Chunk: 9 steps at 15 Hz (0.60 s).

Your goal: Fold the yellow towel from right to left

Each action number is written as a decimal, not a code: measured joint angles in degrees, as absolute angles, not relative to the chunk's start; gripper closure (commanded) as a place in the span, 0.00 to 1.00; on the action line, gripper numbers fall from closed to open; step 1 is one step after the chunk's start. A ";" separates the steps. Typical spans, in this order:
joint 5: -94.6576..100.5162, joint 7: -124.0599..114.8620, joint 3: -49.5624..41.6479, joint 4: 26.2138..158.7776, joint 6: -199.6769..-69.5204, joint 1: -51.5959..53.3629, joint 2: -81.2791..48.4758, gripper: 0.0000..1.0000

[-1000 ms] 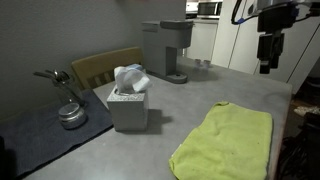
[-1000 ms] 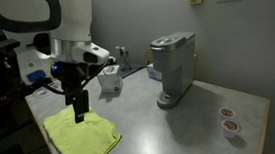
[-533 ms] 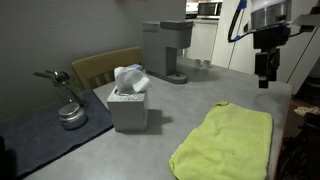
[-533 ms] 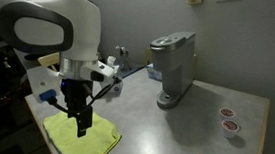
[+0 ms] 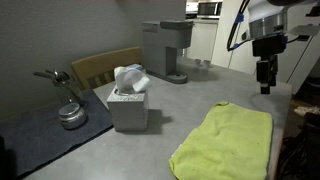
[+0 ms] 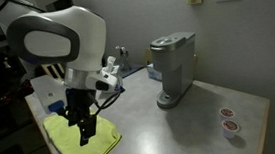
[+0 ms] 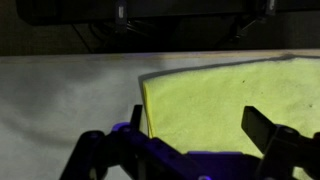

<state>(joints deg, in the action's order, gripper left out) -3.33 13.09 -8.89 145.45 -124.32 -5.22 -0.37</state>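
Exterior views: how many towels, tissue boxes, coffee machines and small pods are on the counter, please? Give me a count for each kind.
Towel: 1
Tissue box: 1
Coffee machine: 1
Pods: 2
Total: 5

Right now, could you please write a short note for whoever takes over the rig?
The gripper is open and empty, hovering above one edge of the towel, fingers apart.
The towel lies flat and unfolded on the table.
Done: approach only, nothing gripped.
Left: lower, grip that edge, carry it across to fold, release.
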 measured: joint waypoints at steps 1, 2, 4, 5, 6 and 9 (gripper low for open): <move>-3.33 13.25 -8.89 145.45 -124.46 -5.27 -0.36 0.00; -3.43 13.84 -8.93 145.52 -125.25 -5.42 -0.37 0.00; -4.22 15.92 -9.27 145.64 -128.19 -6.16 -0.92 0.00; -5.19 17.69 -9.52 145.61 -129.68 -6.69 -1.54 0.00; -6.52 20.01 -9.81 145.51 -131.10 -7.26 -2.42 0.00; -12.64 31.04 -10.03 143.69 -133.35 -9.14 -6.28 0.00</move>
<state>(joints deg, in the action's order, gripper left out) -12.64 31.04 -10.03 143.69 -133.35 -9.14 -6.28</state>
